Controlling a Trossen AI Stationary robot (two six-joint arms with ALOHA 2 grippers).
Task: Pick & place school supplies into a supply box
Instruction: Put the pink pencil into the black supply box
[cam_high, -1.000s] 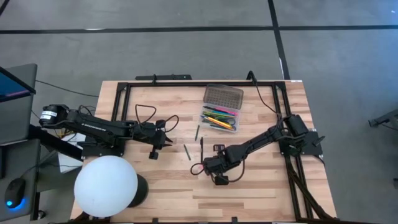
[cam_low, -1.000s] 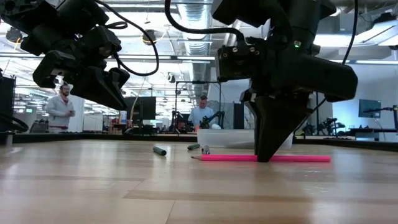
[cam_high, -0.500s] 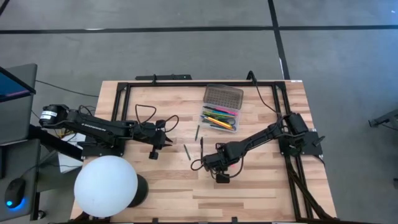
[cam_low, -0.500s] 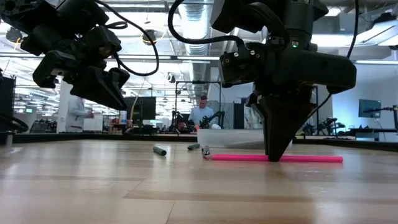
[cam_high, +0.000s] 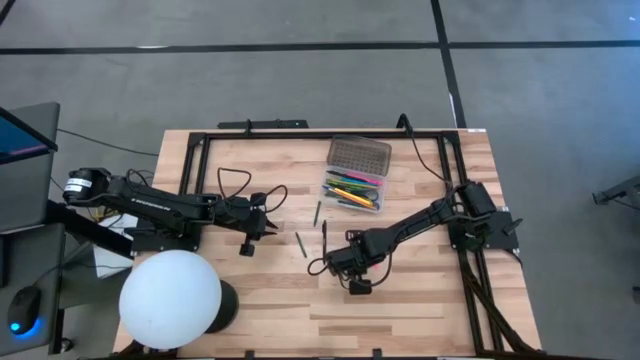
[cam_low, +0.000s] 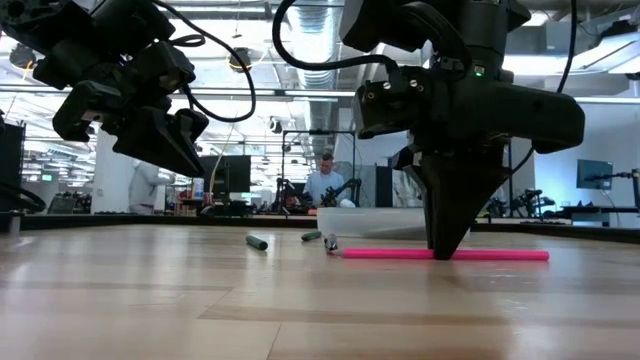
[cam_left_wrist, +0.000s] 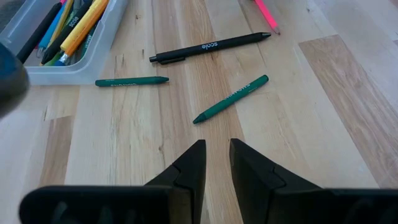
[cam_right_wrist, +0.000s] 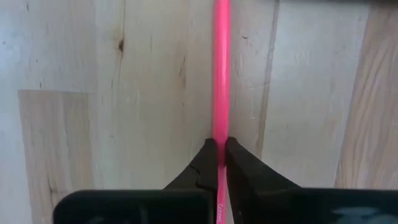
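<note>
The right gripper (cam_low: 447, 252) stood low at centre frame, fingers pinching the pink pencil (cam_low: 500, 255) flat on the table (cam_low: 150, 300). It should lift straight and level, then carry it to the box (cam_high: 353, 190) above. The left gripper (cam_left_wrist: 216, 163) hovered left, slightly parted, empty.

My right gripper (cam_right_wrist: 217, 154) covers the pink pencil's (cam_right_wrist: 221, 74) middle; its far end runs off the frame.
</note>
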